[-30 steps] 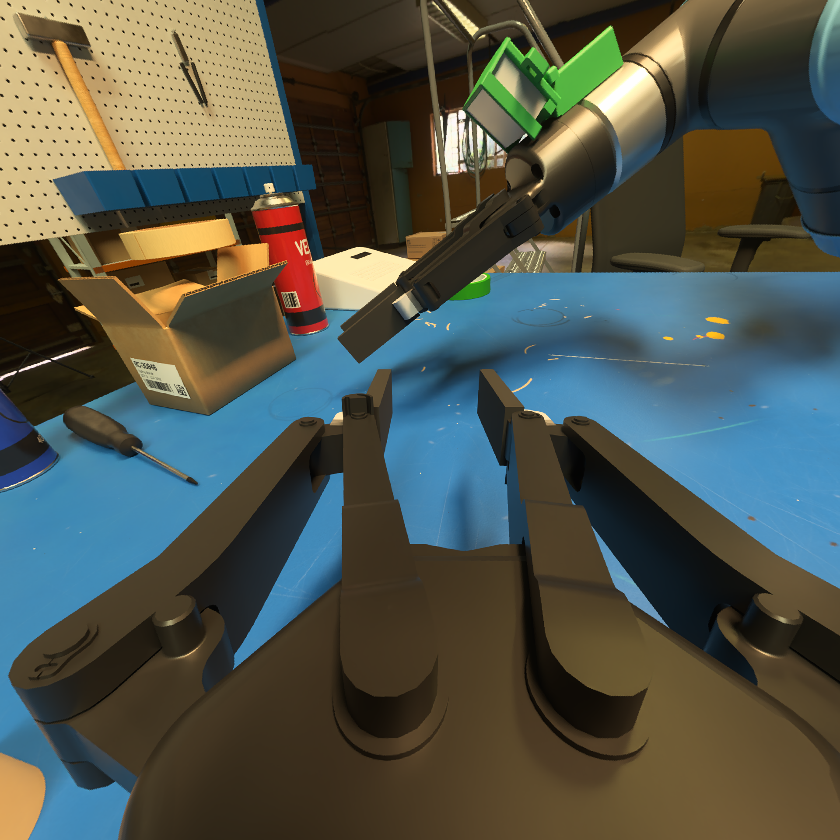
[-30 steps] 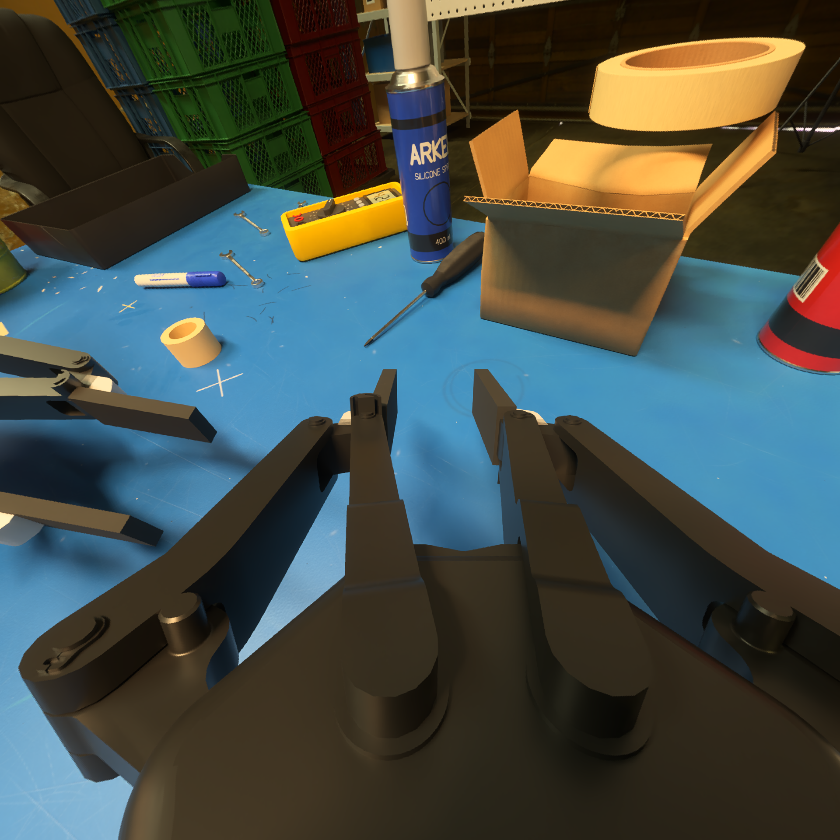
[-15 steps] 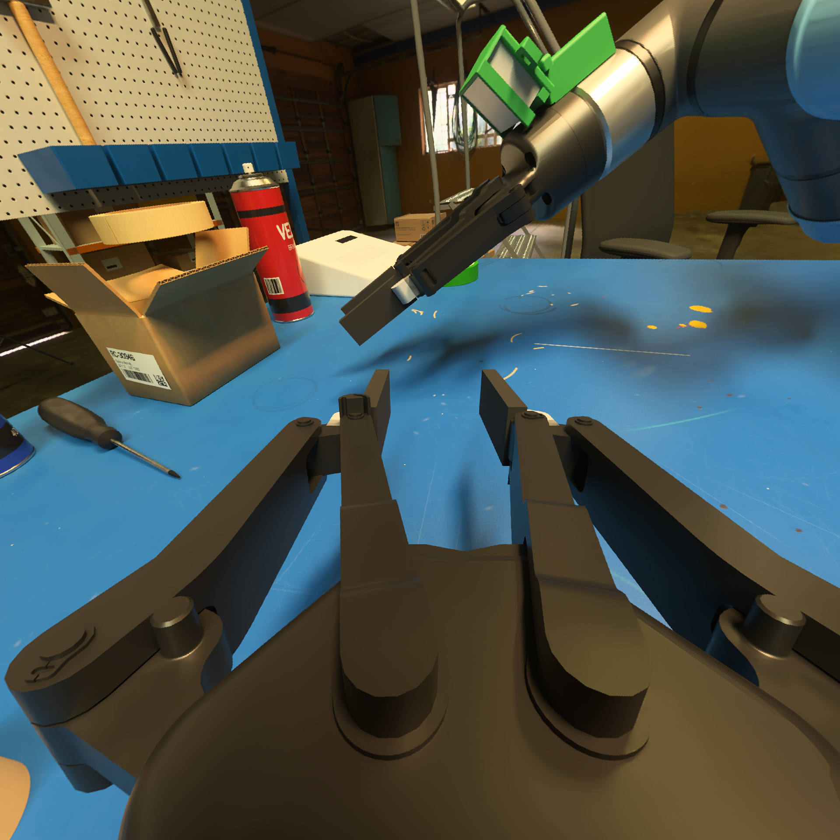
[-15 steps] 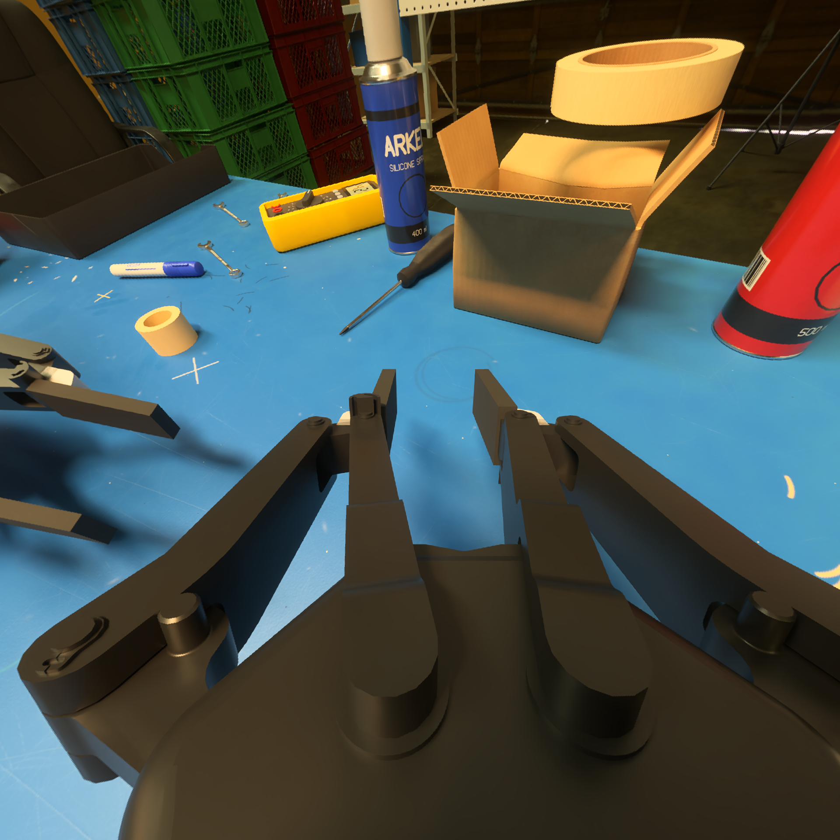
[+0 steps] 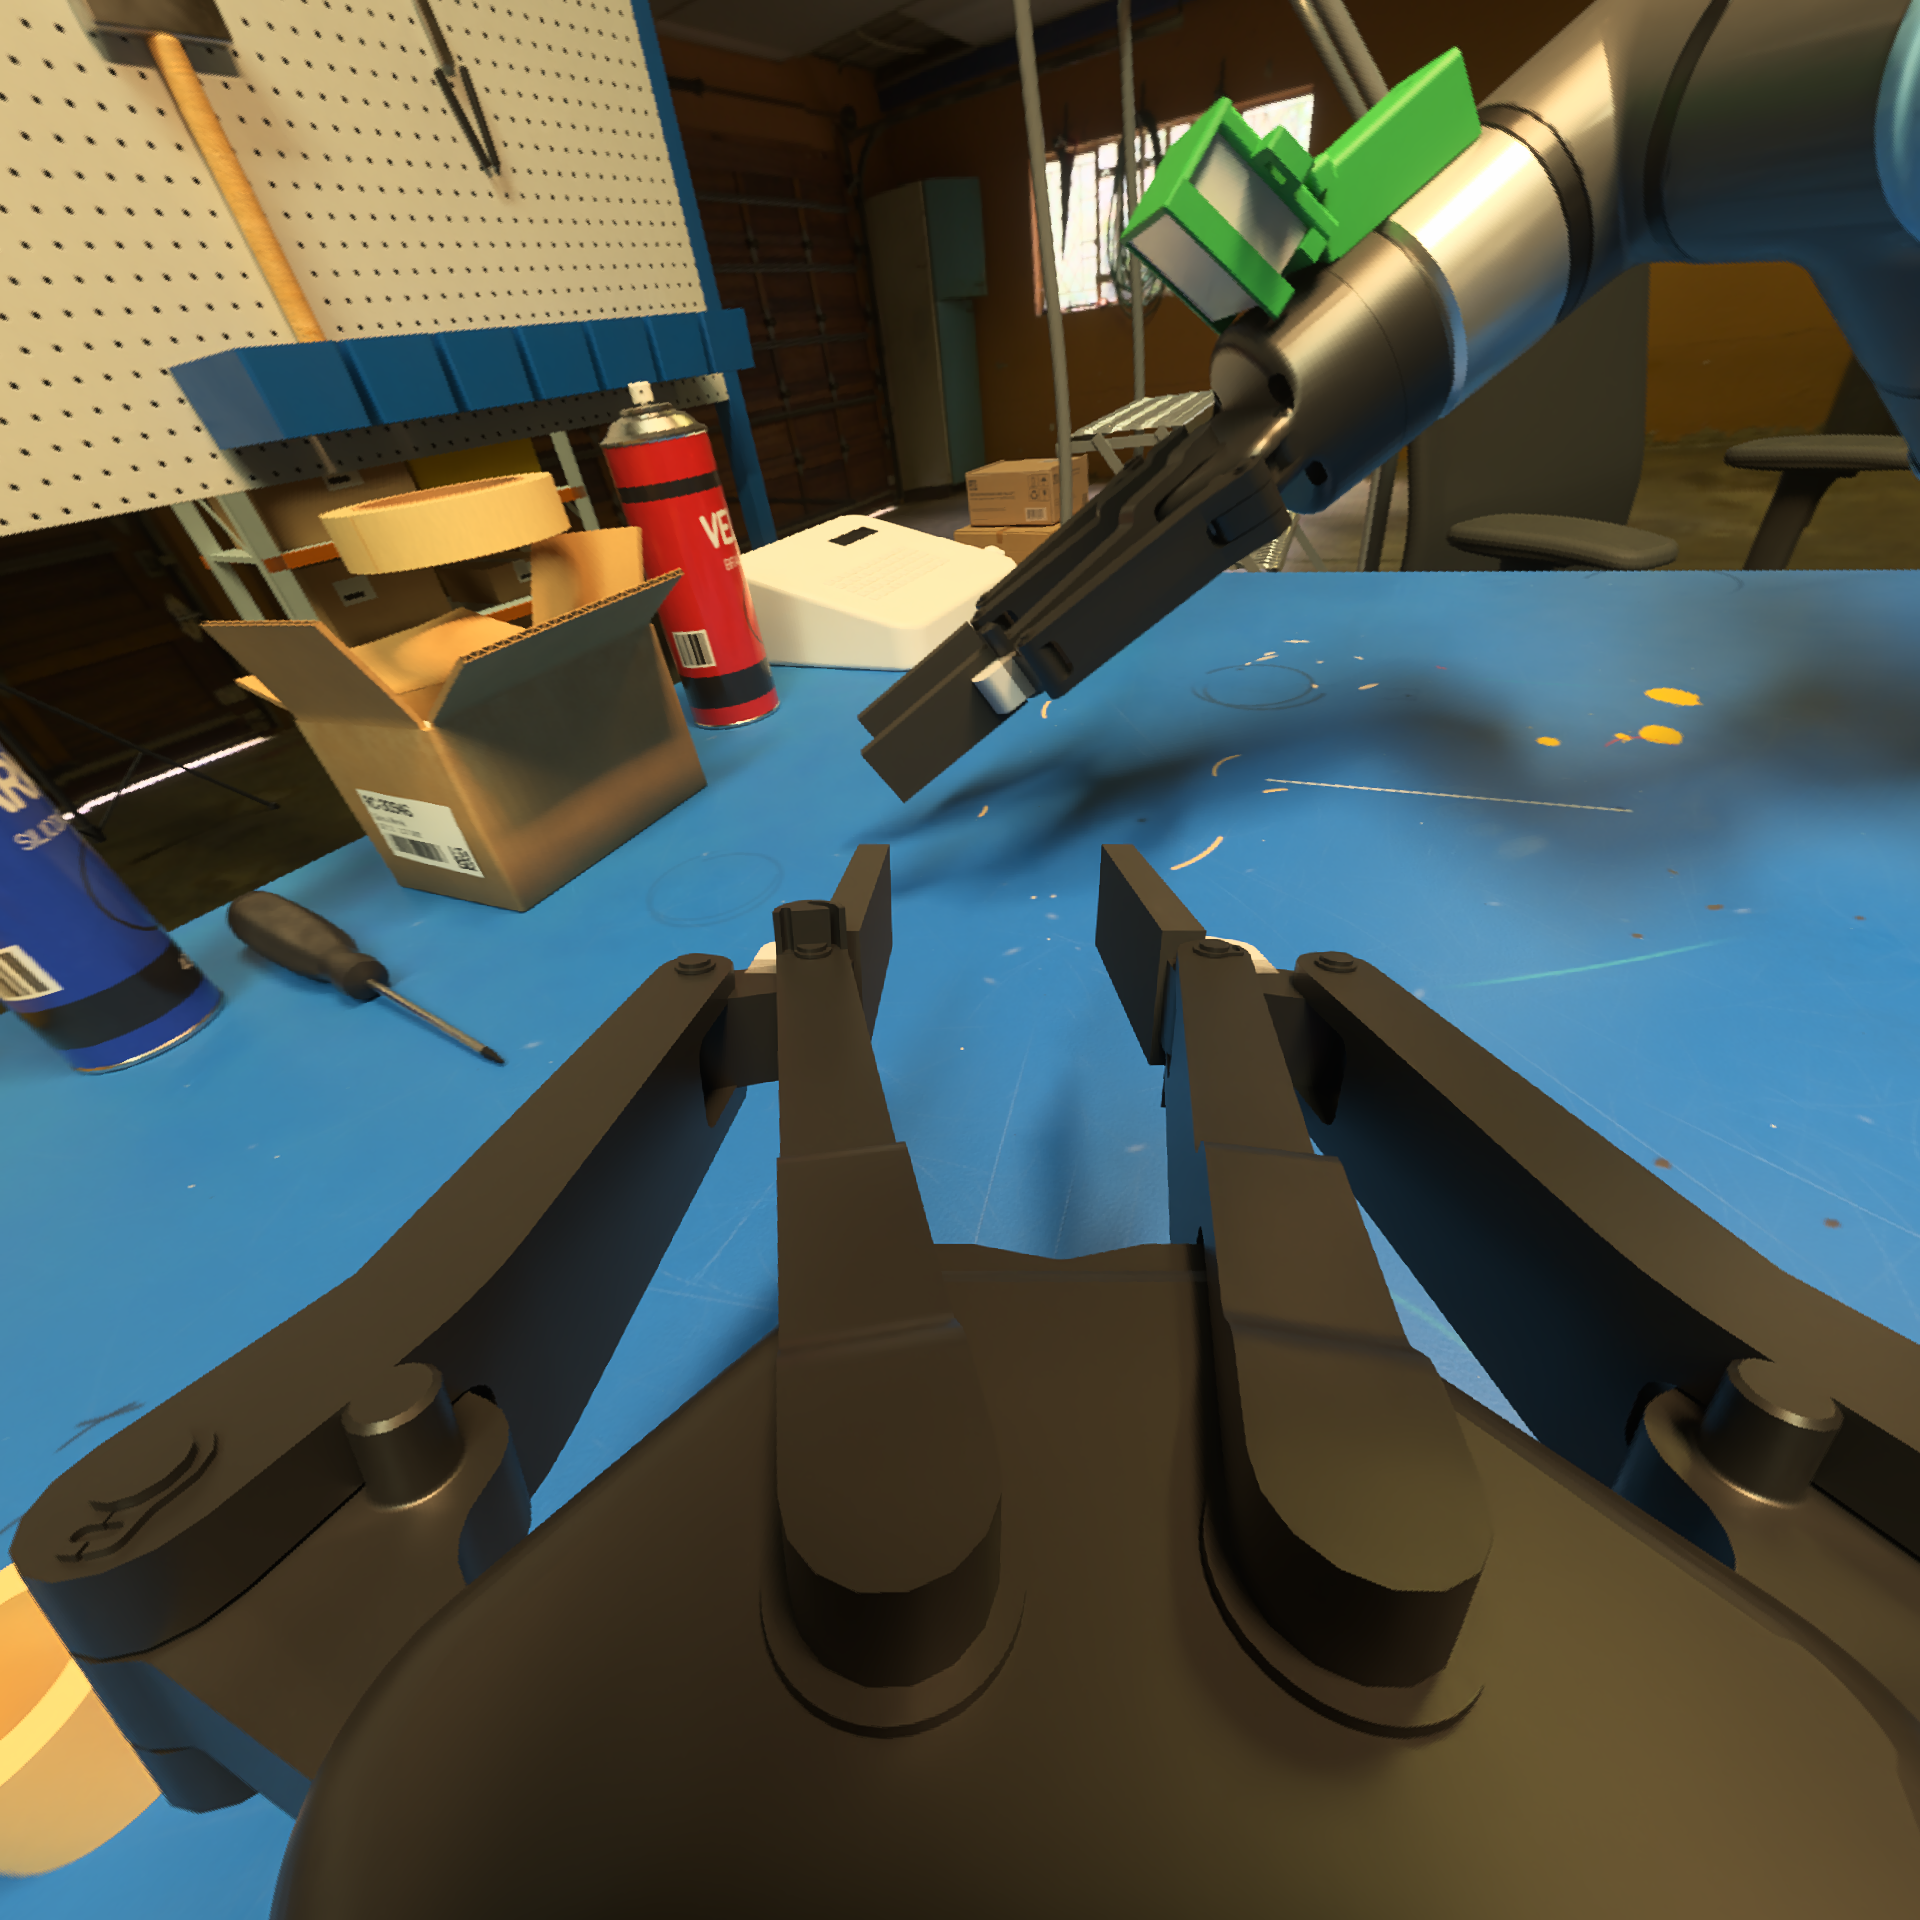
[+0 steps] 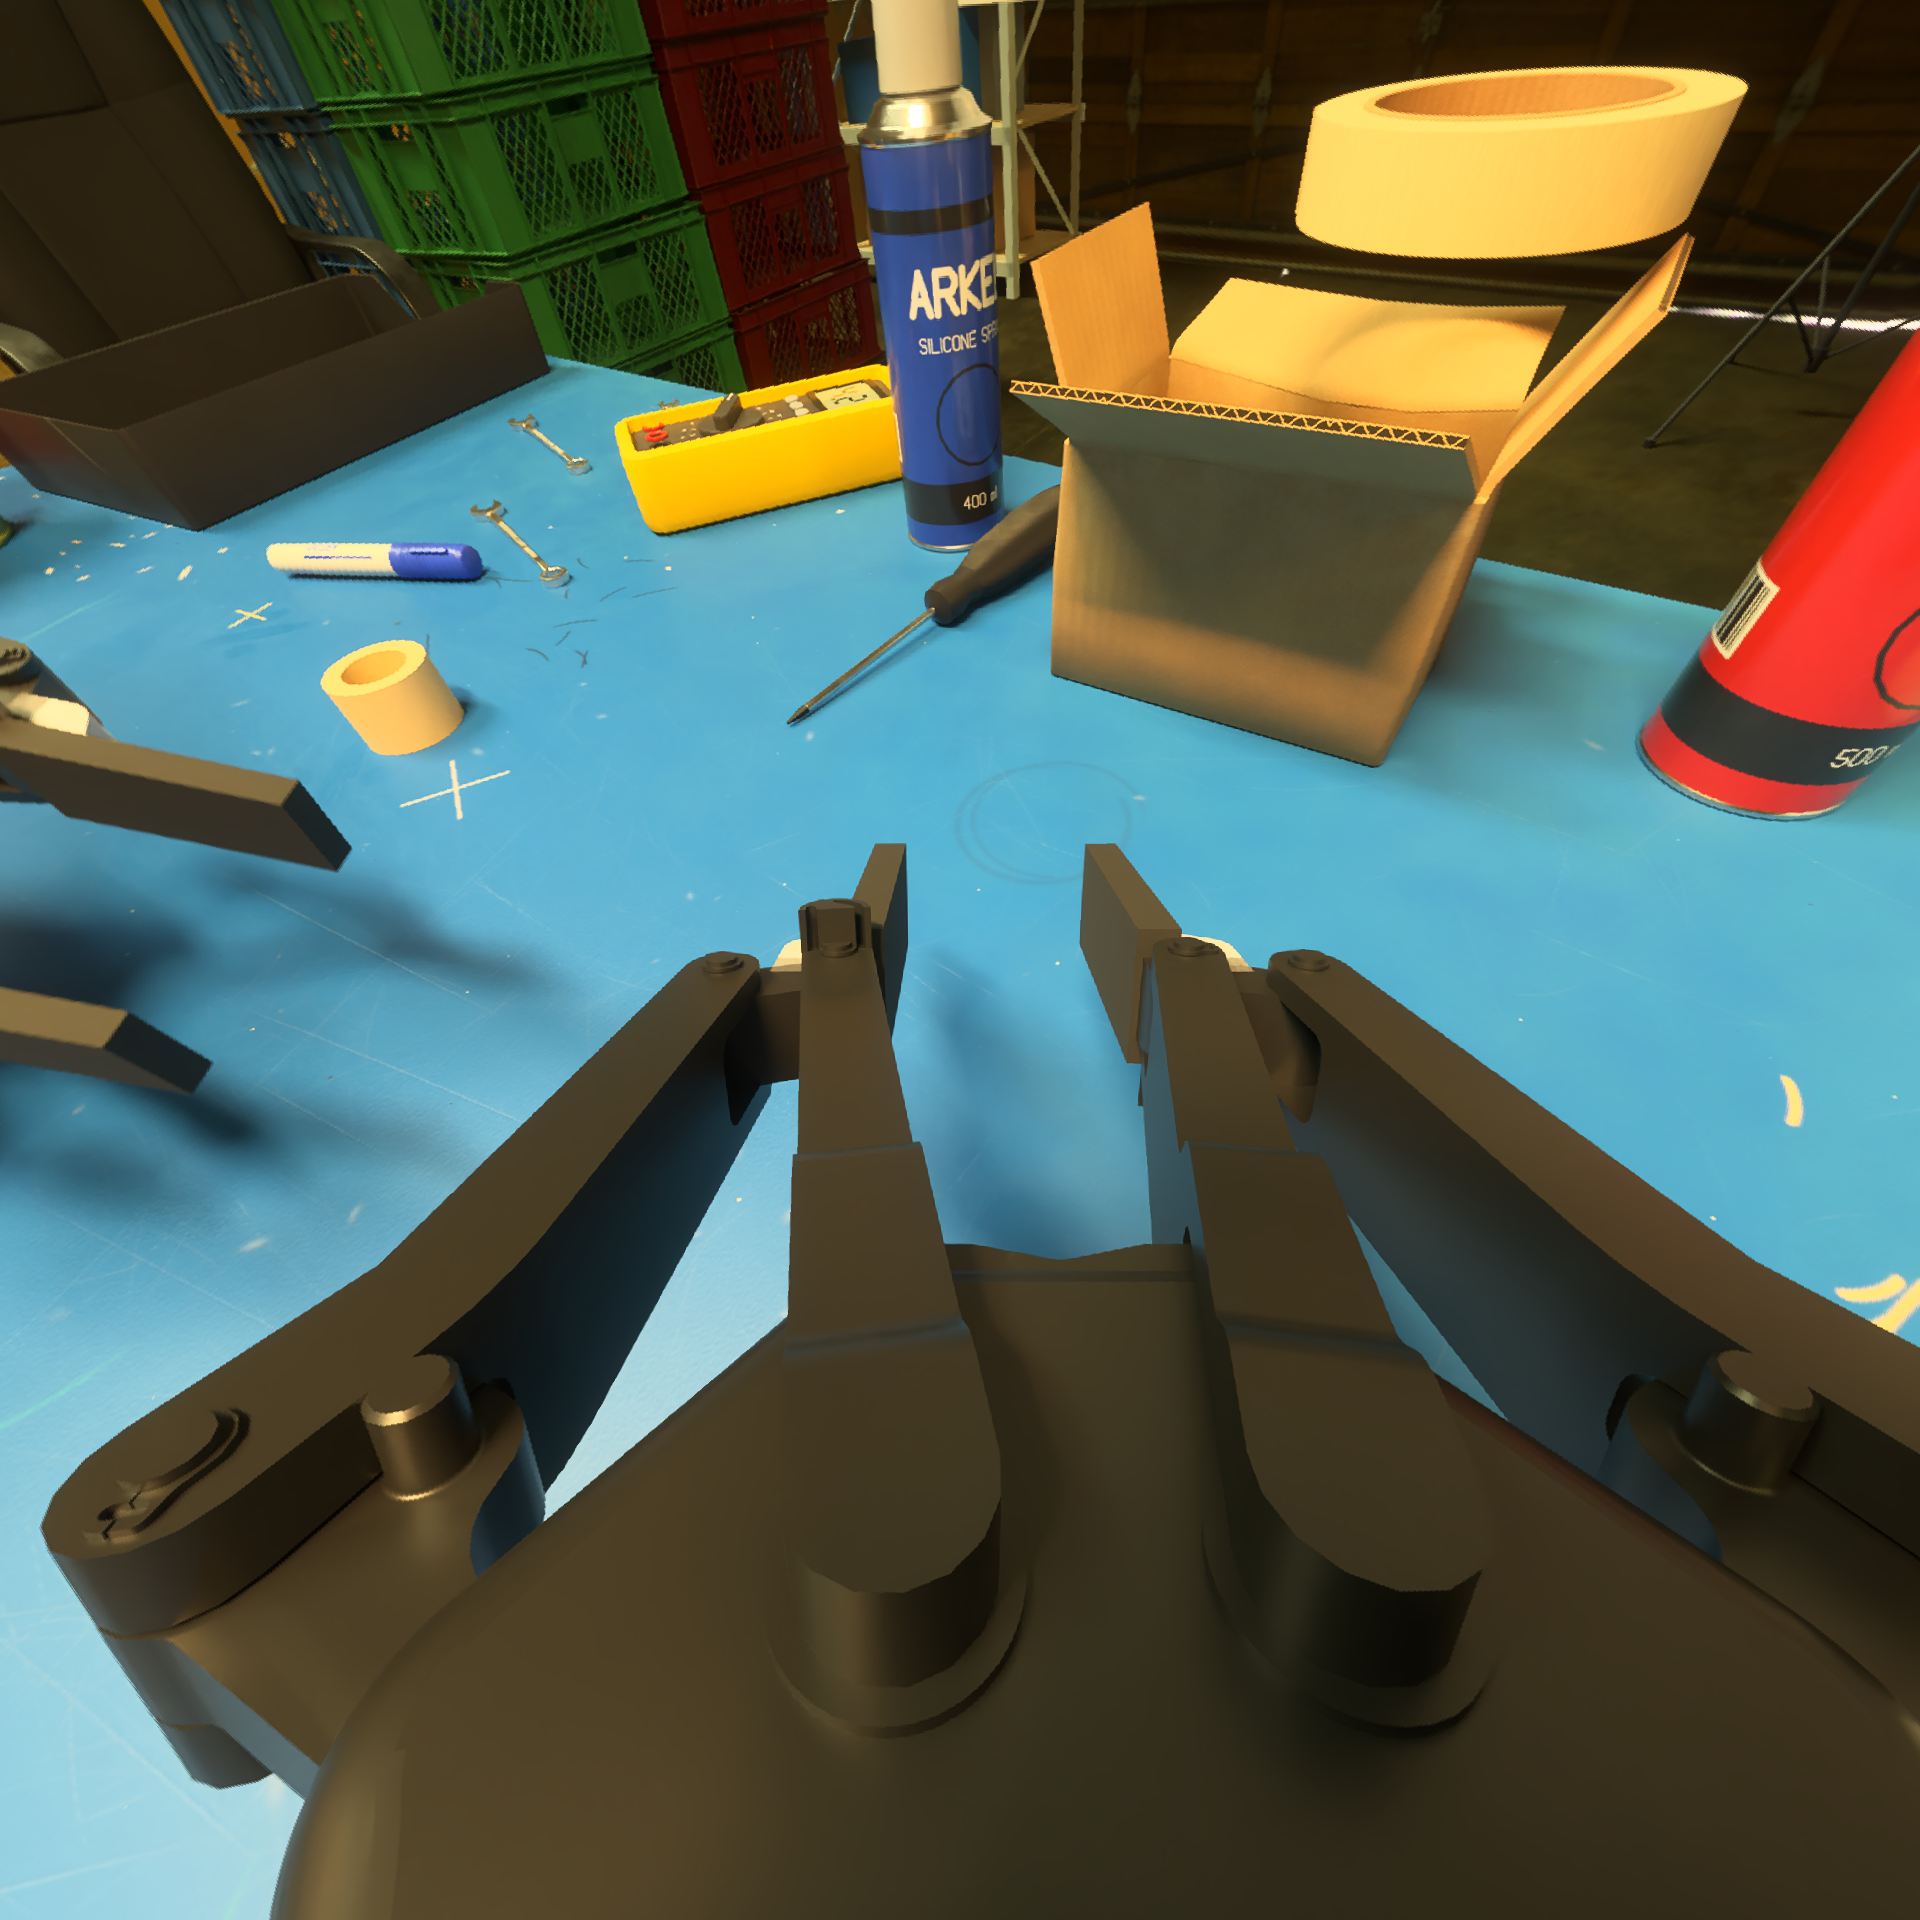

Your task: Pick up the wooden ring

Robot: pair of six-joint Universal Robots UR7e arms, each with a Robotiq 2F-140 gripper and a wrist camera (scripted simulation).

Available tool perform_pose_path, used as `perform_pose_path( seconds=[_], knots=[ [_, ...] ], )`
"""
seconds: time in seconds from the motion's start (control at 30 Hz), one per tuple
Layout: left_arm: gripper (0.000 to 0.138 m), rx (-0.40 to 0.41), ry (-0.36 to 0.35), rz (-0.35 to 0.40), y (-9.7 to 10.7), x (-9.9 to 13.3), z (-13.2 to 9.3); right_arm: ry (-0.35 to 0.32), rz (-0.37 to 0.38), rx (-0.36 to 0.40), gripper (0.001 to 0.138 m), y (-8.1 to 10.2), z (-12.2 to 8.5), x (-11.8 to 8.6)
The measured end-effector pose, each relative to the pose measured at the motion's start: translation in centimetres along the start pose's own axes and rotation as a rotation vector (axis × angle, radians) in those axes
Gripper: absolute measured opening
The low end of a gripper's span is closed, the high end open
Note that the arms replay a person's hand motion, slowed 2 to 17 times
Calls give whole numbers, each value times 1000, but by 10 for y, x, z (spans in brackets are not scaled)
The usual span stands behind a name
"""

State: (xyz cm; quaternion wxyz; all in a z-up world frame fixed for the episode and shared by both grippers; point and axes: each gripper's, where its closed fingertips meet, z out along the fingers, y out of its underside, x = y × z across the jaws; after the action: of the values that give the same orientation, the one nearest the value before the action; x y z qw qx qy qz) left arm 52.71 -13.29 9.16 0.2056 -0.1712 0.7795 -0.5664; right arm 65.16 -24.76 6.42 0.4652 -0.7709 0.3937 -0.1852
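Note:
A small tan wooden ring (image 6: 393, 694) stands on the blue table (image 6: 623, 935), left of and beyond my right gripper (image 6: 992, 883), which is open and empty. A larger tan ring (image 6: 1517, 156) sits above the open cardboard box (image 6: 1247, 582); it also shows in the left wrist view (image 5: 447, 520). My left gripper (image 5: 992, 883) is open and empty above bare table. A tan shape at that view's lower left edge (image 5: 42, 1745) is partly hidden by the gripper. Each gripper shows in the other's view: the right (image 5: 914, 748), the left (image 6: 260, 956).
A screwdriver (image 6: 935, 613), a blue spray can (image 6: 935, 312), a yellow meter (image 6: 758, 447), a marker (image 6: 374, 561) and small wrenches (image 6: 520, 540) lie beyond the ring. A red can (image 6: 1808, 665) stands right of the box. A dark tray (image 6: 260, 416) is far left. A white case (image 5: 862, 603) lies behind.
Both wrist views have shifted a little as the arms moved over the table. The left gripper's fingers have drifted left in the right wrist view. Both grippers stay open and empty.

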Motion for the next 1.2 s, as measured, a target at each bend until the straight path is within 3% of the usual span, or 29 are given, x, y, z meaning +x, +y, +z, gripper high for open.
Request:
perform_pose_path(
  seconds=[0.83,1.2],
  knots=[
    [54,-42,-164,-107,-54,-61,-68,-69,-38,20,44,-4,0,-25],
    [55,-121,-245,-102,-60,-100,-94,-80,-78,14,44,-4,0,-34]
  ],
)
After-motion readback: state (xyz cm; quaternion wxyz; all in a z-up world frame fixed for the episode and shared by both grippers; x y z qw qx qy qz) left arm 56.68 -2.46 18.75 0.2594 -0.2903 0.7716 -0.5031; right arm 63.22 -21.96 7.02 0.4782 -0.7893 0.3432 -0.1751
